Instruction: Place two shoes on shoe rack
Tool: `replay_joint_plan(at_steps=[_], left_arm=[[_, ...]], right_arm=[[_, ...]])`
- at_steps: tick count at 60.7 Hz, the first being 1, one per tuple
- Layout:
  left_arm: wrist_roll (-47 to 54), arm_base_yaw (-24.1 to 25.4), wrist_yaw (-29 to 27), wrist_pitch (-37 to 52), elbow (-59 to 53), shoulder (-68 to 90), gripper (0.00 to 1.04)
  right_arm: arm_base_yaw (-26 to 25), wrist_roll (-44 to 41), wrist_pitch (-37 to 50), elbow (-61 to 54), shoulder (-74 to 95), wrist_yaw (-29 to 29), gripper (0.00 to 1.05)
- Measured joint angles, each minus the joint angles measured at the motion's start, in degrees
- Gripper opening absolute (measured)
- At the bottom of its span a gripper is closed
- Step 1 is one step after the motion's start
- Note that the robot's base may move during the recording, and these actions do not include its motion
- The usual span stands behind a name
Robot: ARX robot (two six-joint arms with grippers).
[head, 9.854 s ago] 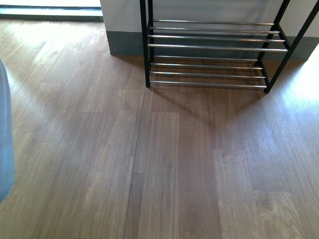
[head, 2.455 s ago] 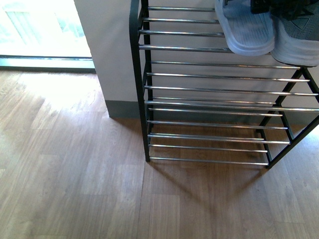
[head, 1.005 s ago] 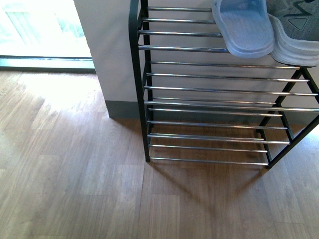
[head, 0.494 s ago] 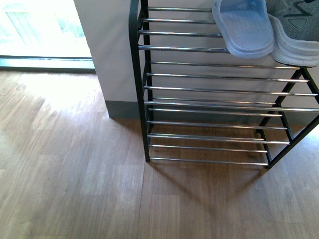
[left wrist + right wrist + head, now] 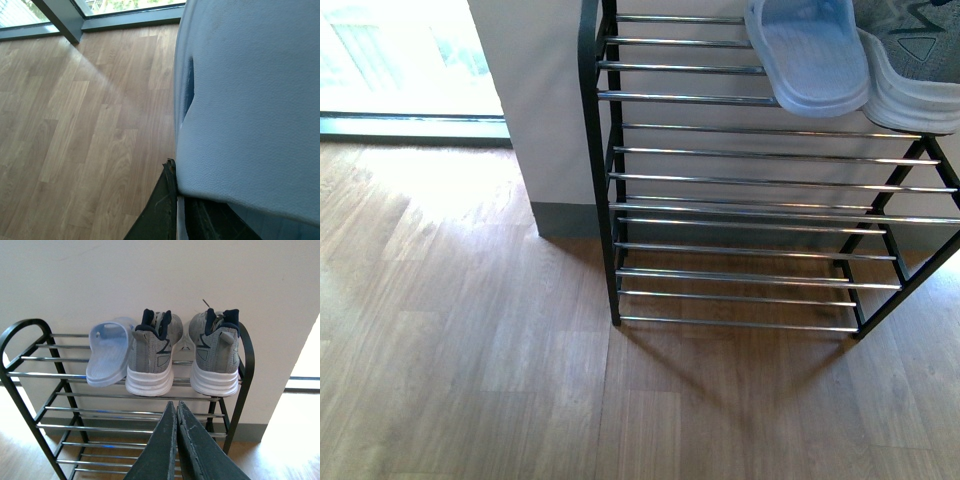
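Right wrist view shows your empty right gripper [image 5: 176, 412] pinched closed; both shoes [image 5: 151, 357] overhang the shoe rack [image 5: 30, 374] front edge and could tip.

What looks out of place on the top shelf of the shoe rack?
Only the single pale blue slipper, with its mate held in the left gripper, beside the left grey sneaker. Both sneakers, including the right one, stand heels out on the shoe rack, level and paired.
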Motion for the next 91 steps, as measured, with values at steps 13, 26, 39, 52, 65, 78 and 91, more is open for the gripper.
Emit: replay_joint_plan(at_steps=[13, 26, 39, 52, 65, 78, 91], left_arm=[[0.0, 0.0, 0.0, 0.0, 0.0, 0.0, 0.02], [0.0, 0.0, 0.0, 0.0, 0.0, 0.0, 0.02], [0.0, 0.0, 0.0, 0.0, 0.0, 0.0, 0.02], [0.0, 0.0, 0.0, 0.0, 0.0, 0.0, 0.02], [0.0, 0.0, 0.0, 0.0, 0.0, 0.0, 0.02], [0.0, 0.0, 0.0, 0.0, 0.0, 0.0, 0.02], [0.0, 0.0, -0.2, 0.0, 0.0, 0.0, 0.02]], right_arm=[[0.0, 0.0, -5.4, 0.0, -5.4, 0.0, 0.02], [0.0, 0.0, -9.1, 0.0, -9.2, 0.0, 0.02], [0.0, 0.0, -12.2, 0.0, -12.3, 0.0, 0.02], [0.1, 0.0, -21.9, 0.0, -20.0, 0.0, 0.02], [0.1, 0.0, -23.5, 0.0, -23.3, 0.0, 0.02], [0.1, 0.0, -23.5, 0.0, -23.4, 0.0, 0.19], [0.1, 0.0, -23.5, 0.0, -23.4, -0.2, 0.64]])
